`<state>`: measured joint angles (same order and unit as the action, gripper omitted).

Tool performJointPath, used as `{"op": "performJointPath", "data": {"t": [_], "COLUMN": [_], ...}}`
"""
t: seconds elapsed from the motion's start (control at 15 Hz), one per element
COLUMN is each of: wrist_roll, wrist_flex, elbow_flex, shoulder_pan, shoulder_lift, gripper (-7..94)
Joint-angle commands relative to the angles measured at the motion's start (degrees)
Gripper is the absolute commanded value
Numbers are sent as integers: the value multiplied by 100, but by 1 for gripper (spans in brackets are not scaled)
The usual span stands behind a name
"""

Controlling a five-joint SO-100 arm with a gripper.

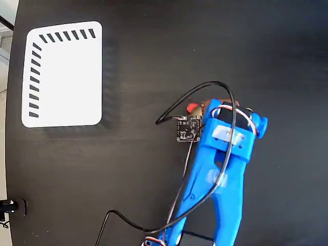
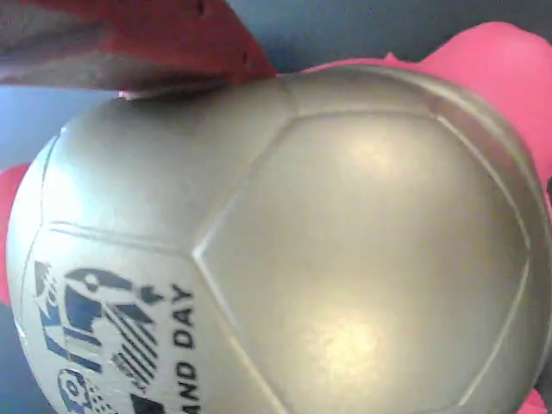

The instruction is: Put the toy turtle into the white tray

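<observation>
The turtle [image 2: 328,250] is seen pressed close under the hand [image 1: 201,114]: in the wrist view its domed gold-beige shell fills nearly the whole picture, with dark print reading "AND DAY" at the lower left and red parts showing at the right and left edges. A red finger [image 2: 147,43] is laid against the top of the shell there. In the fixed view only a small red part of the turtle [image 1: 192,108] is visible, just left of the hand, the rest being hidden beneath the blue arm [image 1: 220,179]. Whether the hand is clenched on the turtle or released cannot be told. The turtle is on the black table [image 1: 215,46]. The tray [image 1: 64,77] lies well apart from the hand, up and to its left in the fixed view.
</observation>
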<state>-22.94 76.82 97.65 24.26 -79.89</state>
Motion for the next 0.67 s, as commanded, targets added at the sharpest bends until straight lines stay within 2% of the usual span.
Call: {"op": "performJointPath", "data": {"t": [0.0, 0.13, 0.6], "wrist_roll": [229, 492, 1696], "wrist_flex": [914, 1397, 1863], "elbow_flex": [-1151, -1635, -3129], "shoulder_pan": [-229, -580, -2689], "shoulder_lift": [-888, -1187, -1292], "gripper": [0, 0, 0]}}
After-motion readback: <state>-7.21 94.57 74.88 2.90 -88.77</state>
